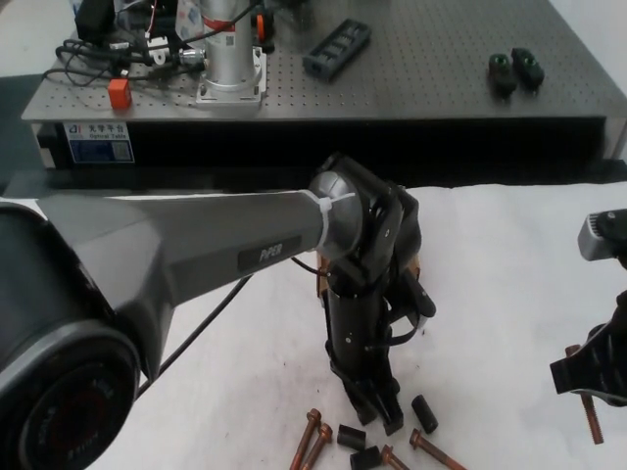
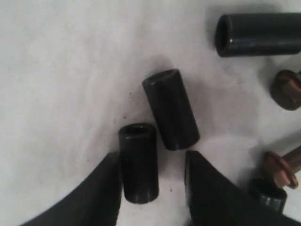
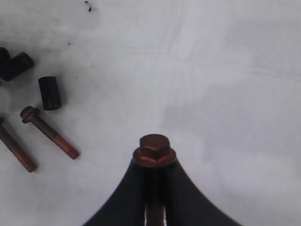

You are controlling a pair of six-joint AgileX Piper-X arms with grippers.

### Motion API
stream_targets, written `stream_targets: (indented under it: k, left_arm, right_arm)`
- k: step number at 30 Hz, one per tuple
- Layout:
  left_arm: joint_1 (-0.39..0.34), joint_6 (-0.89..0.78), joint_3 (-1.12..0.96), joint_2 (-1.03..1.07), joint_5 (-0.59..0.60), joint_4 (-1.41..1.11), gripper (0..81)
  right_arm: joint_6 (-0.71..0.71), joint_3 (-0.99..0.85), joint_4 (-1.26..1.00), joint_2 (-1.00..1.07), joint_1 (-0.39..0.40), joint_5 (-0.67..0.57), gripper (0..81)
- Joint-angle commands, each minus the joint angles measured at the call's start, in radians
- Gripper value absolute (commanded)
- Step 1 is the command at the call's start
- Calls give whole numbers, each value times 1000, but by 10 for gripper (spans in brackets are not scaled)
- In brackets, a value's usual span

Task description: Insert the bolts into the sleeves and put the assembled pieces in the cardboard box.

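Observation:
My left gripper points straight down at the white cloth near the front edge, among loose parts. Its fingers are open around a black sleeve that lies on the cloth close against one finger. A second sleeve lies just beyond it and a third farther off. My right gripper is shut on a copper bolt, whose hex head sticks out past the fingertips. In the high view that gripper hangs at the right edge with the bolt in it.
Loose bolts and sleeves lie scattered on the cloth's front part. Two more bolts and a sleeve lie off to one side of my right gripper. A metal breadboard carrying gear stands at the back.

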Motion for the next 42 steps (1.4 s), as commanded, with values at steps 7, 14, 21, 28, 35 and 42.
stream_targets:
  k: [7, 14, 21, 28, 35, 42]
  left_arm:
    - [4, -6, 5, -5, -17, -26, 265]
    - [4, -4, -6, -7, -38, 3, 1]
    - [43, -149, 11, -193, -41, -38, 7]
    - [113, -314, 442, -616, 249, -480, 7]
    - [110, -462, 782, -940, 606, -935, 7]
    - [110, -486, 810, -1017, 694, -988, 7]
  right_arm:
    - [1, -2, -10, -10, -3, -11, 3]
    - [1, -4, -14, -10, -3, -16, 3]
    - [124, 38, -242, -107, -1, -306, 3]
    - [607, 198, -817, -265, 50, -557, 3]
    - [842, 198, -1309, -206, 225, -520, 3]
    - [844, 126, -1336, -113, 329, -533, 3]
